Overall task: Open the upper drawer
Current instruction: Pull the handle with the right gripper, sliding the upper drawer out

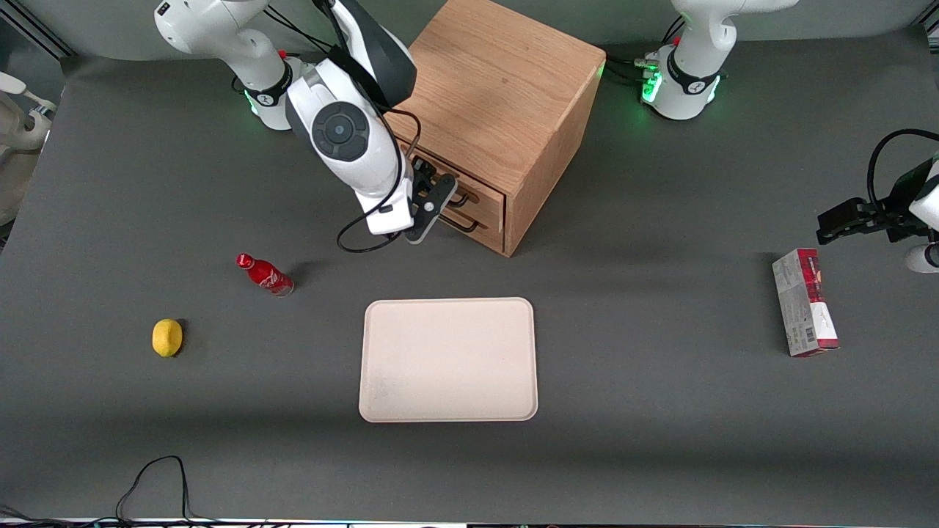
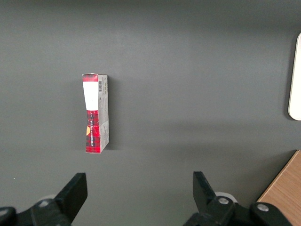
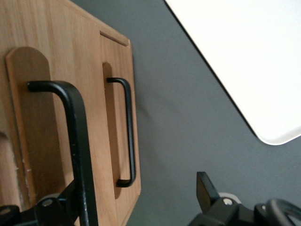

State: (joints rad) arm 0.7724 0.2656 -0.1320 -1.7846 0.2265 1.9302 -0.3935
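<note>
My claw (image 1: 434, 199): fingers wide apart, right at the top drawer's black handle (image 3: 75, 141).
Upper drawer (image 1: 449, 185): shut, in the wooden cabinet (image 1: 499, 110).
Tray (image 1: 448, 359): nothing in it.

Our gripper (image 3: 136, 197) is spread open at the upper drawer (image 3: 33, 117), one finger (image 3: 63, 212) touching its black handle (image 3: 75, 141). Beneath it sits the lower drawer (image 3: 117, 113); a white tray (image 3: 244, 61) lies on the grey desk (image 3: 178, 122) nearby.
</note>
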